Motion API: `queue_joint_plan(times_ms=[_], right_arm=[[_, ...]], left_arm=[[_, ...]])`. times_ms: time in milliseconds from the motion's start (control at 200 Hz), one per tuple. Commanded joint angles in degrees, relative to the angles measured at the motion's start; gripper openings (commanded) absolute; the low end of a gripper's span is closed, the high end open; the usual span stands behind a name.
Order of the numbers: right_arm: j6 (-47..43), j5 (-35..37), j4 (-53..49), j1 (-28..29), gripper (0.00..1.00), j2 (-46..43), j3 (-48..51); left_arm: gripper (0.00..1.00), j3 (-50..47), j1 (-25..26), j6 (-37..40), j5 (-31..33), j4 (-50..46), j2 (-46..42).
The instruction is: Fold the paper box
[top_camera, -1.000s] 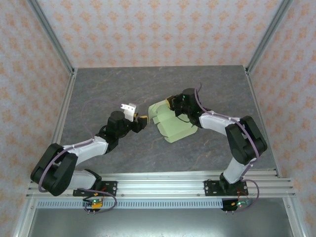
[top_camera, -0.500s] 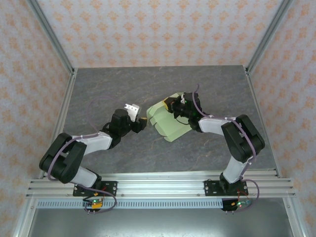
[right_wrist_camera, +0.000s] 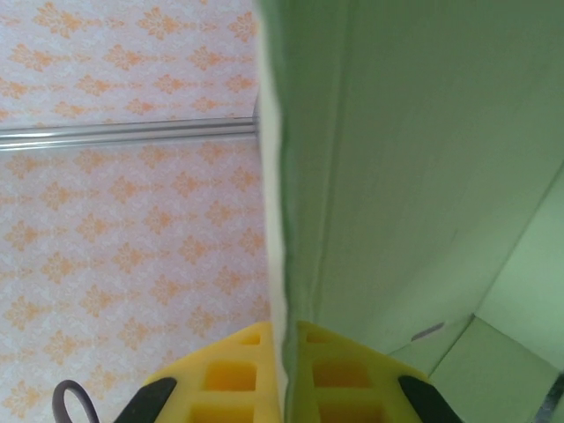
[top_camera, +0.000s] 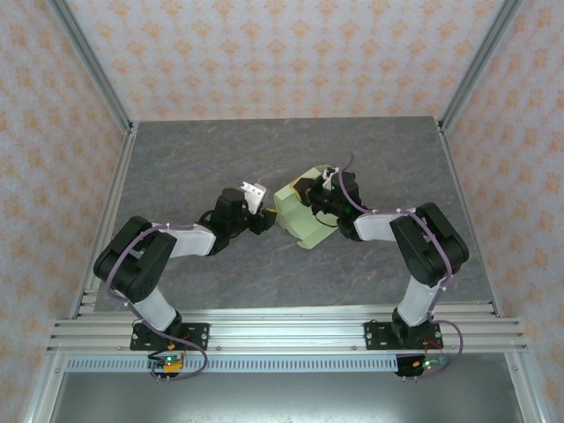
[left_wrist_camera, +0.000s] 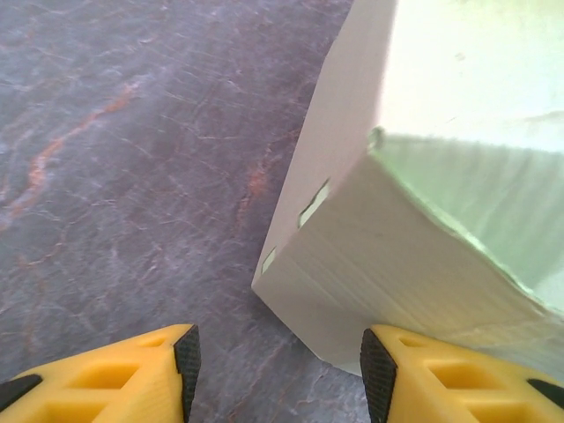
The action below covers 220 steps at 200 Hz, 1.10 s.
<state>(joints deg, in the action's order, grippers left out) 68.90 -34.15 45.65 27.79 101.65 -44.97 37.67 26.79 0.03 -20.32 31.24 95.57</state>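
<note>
From above, the paper box [top_camera: 304,222], pale green and partly folded, sat near the middle of the grey table [top_camera: 185,159], between the two arms. The left gripper [top_camera: 268,215] was just beside the box's left side, and the right gripper [top_camera: 308,190] was at its far upper edge. In the left wrist view, the left gripper [left_wrist_camera: 278,370] stood released, its yellow fingers [left_wrist_camera: 132,374] spread apart with bare table [left_wrist_camera: 132,132] between them. A lower corner of the box [left_wrist_camera: 397,256] lay just ahead, close to the right-hand finger, though I could not tell if they touched. In the right wrist view, the right gripper [right_wrist_camera: 284,370] was clenched on a thin wall of the box [right_wrist_camera: 397,176], whose edge ran up between the fingers [right_wrist_camera: 233,383]. The patterned wall [right_wrist_camera: 132,229] and a metal rail [right_wrist_camera: 123,134] lay behind.
</note>
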Motion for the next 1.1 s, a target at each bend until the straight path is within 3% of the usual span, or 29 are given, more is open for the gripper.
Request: queue_joint_plan(times_ms=[0,375,596,821,926,1096], right_arm=[[-0.26,-0.76,4.75,-0.06,0.08,1.67,0.68],[3.50,1.64,6.12,-0.45,0.08,5.18,-1.30],[3.00,1.85,2.50,-0.46,0.08,4.80,-2.49],[2.46,2.28,0.99,-0.21,0.08,3.83,-1.93],[2.29,2.36,0.86,0.05,0.08,4.06,-1.95],[2.46,2.17,0.98,0.60,0.07,4.54,-2.71]], left_arm=[[0.53,2.39,0.79,-0.24,1.11,3.59,1.43],[0.56,2.47,1.18,0.90,-0.05,3.22,1.35],[0.58,-0.62,1.19,3.29,-0.13,-0.39,-4.11],[0.59,-4.53,1.17,3.50,-4.44,-3.04,-10.16],[0.59,-5.82,1.18,1.65,-3.76,2.05,-8.28],[0.59,-2.58,1.25,3.57,-3.60,2.27,-3.80]])
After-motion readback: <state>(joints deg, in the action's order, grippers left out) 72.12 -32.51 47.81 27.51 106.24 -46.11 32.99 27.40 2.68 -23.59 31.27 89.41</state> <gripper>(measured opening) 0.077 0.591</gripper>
